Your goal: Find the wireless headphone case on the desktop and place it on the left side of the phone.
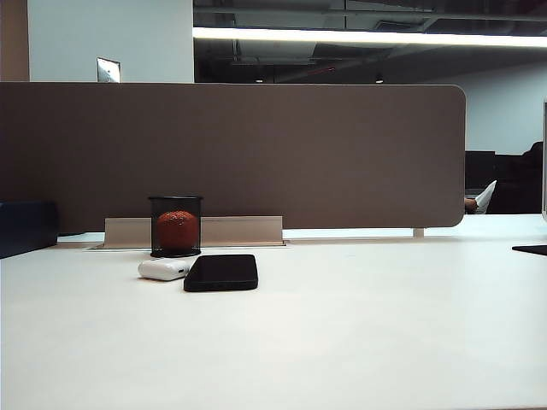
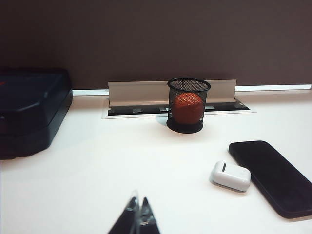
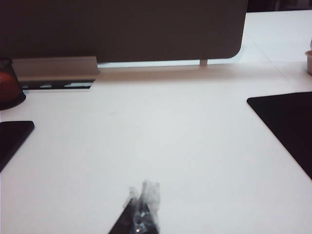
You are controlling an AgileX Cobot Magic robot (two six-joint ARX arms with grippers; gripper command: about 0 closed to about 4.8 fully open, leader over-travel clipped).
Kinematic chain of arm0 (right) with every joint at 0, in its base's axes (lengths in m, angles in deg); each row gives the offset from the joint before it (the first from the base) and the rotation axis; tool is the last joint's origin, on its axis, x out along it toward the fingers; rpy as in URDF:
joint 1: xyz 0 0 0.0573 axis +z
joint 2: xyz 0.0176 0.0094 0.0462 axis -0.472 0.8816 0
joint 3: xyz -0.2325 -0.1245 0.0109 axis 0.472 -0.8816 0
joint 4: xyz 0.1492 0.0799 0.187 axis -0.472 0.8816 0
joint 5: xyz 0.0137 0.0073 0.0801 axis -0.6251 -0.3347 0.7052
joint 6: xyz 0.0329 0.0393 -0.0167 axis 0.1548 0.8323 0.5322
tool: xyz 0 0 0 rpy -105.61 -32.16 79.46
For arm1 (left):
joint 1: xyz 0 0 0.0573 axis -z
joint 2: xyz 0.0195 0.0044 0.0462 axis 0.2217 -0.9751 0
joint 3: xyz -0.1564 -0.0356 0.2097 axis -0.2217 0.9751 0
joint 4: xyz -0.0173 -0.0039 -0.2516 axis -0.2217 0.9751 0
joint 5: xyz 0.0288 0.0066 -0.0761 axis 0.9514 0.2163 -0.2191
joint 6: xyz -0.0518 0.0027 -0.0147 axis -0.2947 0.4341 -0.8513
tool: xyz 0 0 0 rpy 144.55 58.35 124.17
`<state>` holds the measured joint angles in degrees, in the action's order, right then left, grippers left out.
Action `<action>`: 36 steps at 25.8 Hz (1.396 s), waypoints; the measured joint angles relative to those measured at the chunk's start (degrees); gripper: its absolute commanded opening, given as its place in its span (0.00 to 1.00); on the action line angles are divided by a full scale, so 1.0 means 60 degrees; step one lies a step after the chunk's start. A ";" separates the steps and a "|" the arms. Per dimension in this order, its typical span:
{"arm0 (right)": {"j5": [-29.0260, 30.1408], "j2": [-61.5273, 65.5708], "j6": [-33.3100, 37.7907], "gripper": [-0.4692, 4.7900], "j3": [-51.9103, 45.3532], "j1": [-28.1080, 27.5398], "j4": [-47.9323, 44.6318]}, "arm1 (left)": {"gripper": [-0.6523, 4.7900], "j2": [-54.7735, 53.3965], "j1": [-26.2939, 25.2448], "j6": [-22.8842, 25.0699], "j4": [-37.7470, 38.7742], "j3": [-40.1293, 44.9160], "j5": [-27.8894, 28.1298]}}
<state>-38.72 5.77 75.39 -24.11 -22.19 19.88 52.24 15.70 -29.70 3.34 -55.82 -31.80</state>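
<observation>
Exterior view: wireless headphone case (image 1: 164, 269) apparently touching phone's (image 1: 221, 272) left.

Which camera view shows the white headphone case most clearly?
The left wrist view: the headphone case appears large, beside the phone. The exterior view shows it smaller; the right wrist view does not show it.

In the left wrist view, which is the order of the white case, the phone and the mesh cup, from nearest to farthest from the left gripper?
From the left gripper, shut and well above the desk:
1. The wireless headphone case, nearest, lying on the desktop close beside the phone.
2. The phone, flat just beyond the case, on the same side.
3. The mesh cup with the orange ball, farthest, by the partition.
</observation>
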 measured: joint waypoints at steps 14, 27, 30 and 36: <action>-0.0004 -0.1351 -0.0040 0.08 -0.1264 0.0000 -0.0357 | 0.11 0.0000 0.0000 0.0000 0.0015 0.0000 0.0000; -0.0004 -0.1381 -0.0317 0.08 -0.1927 0.0000 -0.1082 | 0.11 0.0000 0.0000 -0.0004 0.0018 0.0000 0.0000; -0.0004 -0.1377 -0.0492 0.08 -0.1931 0.0000 -0.1082 | 0.11 0.0000 0.0000 0.0000 0.0018 0.0000 0.0000; -0.0004 -0.1377 -0.0546 0.08 -0.1931 0.0000 -0.1078 | 0.11 0.0000 0.0000 0.0000 0.0018 0.0000 0.0000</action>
<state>-38.74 -2.49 72.11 -35.70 -22.19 13.41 52.24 15.70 -29.70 3.45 -55.82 -31.80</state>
